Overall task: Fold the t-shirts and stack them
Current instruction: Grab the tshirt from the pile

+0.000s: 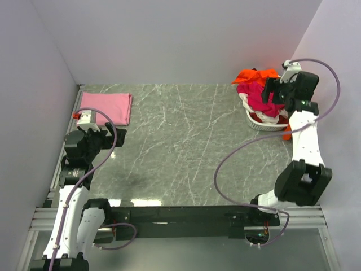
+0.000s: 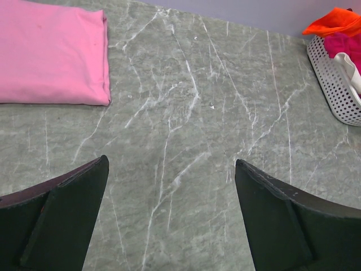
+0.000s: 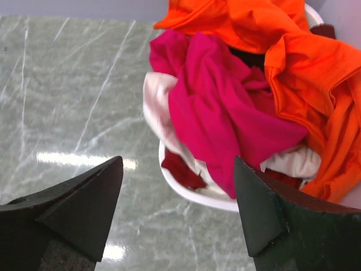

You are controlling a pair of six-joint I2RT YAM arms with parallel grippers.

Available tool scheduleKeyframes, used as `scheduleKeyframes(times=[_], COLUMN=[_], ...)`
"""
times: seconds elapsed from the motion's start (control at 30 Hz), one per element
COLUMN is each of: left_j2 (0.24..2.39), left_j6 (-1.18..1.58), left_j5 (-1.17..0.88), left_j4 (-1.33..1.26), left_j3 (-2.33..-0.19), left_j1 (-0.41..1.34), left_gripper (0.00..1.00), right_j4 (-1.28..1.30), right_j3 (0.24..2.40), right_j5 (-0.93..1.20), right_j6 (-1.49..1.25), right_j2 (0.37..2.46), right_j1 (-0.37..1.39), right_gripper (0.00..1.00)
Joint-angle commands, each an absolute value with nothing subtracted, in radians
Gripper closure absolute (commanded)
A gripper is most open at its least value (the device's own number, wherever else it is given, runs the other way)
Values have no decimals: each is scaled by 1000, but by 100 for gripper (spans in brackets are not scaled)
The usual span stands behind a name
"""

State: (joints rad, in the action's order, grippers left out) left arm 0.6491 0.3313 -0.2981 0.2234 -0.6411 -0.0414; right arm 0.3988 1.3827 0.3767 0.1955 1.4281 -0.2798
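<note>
While one pink shirt [image 1: 106, 107] is laid folded at the table's [image 1: 186, 147] far left, the orange shirt [image 3: 293, 62], the magenta shirt [image 3: 220, 96] and other cloth are heaped unfolded in the basket [image 1: 262, 125] at the far right, so most work is judged undone. The left claw [image 2: 169, 169] is spread, empty, near the pink shirt; the right claw [image 3: 177, 164] is spread, empty, over the basket

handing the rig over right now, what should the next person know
Left gripper: open, empty, over the table beside the folded pink shirt.
Right gripper: open, empty, at the basket.
Done: pink shirt folded, far left.
Left: orange shirt, magenta shirt and other cloth lie heaped in the basket, unfolded; nothing is stacked on the pink one.
</note>
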Motion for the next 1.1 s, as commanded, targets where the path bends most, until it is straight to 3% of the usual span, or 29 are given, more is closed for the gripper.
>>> scheduleKeyframes(times=[0.0, 0.1, 0.47, 0.87, 1.07], left_j2=[634, 637, 676, 709, 709], left_j6=[325, 325, 319, 319, 318], left_j5=[-313, -316, -295, -311, -296], left_j4=[201, 201, 213, 212, 215], left_j3=[-669, -667, -675, -675, -675], left_j1=[-38, -40, -43, -52, -51], left_gripper=[1, 1, 1, 1, 1], right_j4=[428, 446, 426, 305, 308], right_j3=[1521, 1636, 2044, 1987, 2037], right_j5=[318, 252, 88, -127, -129], right_j6=[129, 89, 57, 155, 160], right_j2=[1528, 1653, 2058, 2106, 2174], right_j1=[-282, -294, -295, -236, -236], right_gripper=[16, 24, 35, 38, 46])
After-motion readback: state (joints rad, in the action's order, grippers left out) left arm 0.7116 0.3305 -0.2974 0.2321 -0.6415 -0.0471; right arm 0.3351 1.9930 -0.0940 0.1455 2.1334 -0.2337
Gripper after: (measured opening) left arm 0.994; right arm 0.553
